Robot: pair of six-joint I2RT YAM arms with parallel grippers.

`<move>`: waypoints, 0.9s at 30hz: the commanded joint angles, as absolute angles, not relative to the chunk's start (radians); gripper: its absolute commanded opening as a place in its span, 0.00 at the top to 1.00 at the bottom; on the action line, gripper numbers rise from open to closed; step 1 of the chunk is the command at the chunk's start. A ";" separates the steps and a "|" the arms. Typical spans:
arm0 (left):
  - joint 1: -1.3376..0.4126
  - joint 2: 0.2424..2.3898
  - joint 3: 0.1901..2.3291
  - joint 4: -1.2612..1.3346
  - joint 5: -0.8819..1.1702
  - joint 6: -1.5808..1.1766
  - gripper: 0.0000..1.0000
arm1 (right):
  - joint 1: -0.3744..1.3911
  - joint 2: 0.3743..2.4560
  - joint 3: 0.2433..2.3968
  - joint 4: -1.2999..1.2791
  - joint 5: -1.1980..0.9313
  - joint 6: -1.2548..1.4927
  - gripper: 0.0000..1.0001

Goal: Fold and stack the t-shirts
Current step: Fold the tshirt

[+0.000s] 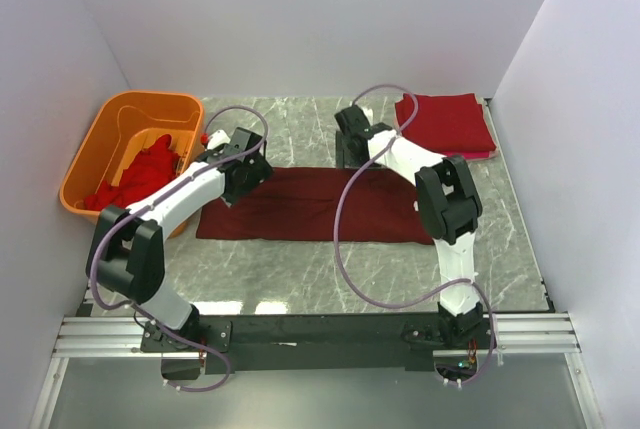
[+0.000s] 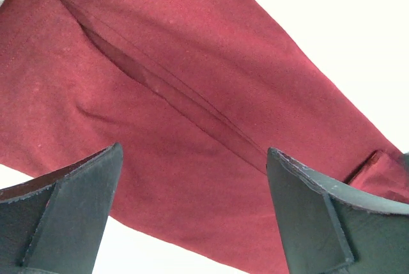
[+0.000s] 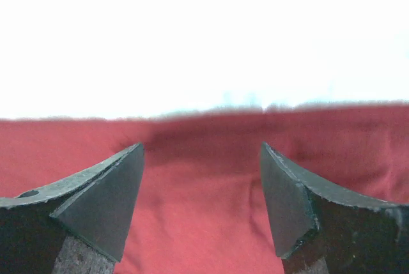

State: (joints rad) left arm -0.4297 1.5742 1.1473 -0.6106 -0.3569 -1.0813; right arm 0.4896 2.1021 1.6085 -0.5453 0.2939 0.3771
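Observation:
A dark maroon t-shirt [image 1: 310,206] lies folded into a long flat strip across the middle of the table. My left gripper [image 1: 243,181] hangs over its far left corner. In the left wrist view it is open [image 2: 193,152] with maroon cloth [image 2: 192,95] and a seam below, nothing between the fingers. My right gripper [image 1: 347,157] is over the strip's far edge, right of centre. In the right wrist view it is open [image 3: 200,146] just above red cloth [image 3: 204,223] near its edge. A folded brighter red t-shirt [image 1: 445,124] lies at the back right.
An orange plastic tub [image 1: 120,114] stands at the back left and holds crumpled red shirts [image 1: 140,174]. White walls close in the table on three sides. Purple cables loop from both arms over the table.

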 commanded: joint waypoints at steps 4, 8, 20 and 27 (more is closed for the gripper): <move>-0.431 1.514 1.140 -0.608 -0.387 -1.049 0.00 | 0.485 2.024 1.666 -0.491 0.299 0.390 0.21; -0.431 1.555 1.172 -0.563 -0.365 -0.980 0.01 | 0.482 1.837 1.449 -0.492 0.316 0.451 0.21; -0.426 1.861 1.302 -0.494 -0.328 -0.936 0.01 | 0.394 1.784 1.065 -0.397 0.111 0.606 0.19; -0.425 1.872 1.159 -0.512 -0.263 -0.991 0.01 | 0.382 1.942 1.209 -0.434 0.080 0.569 0.18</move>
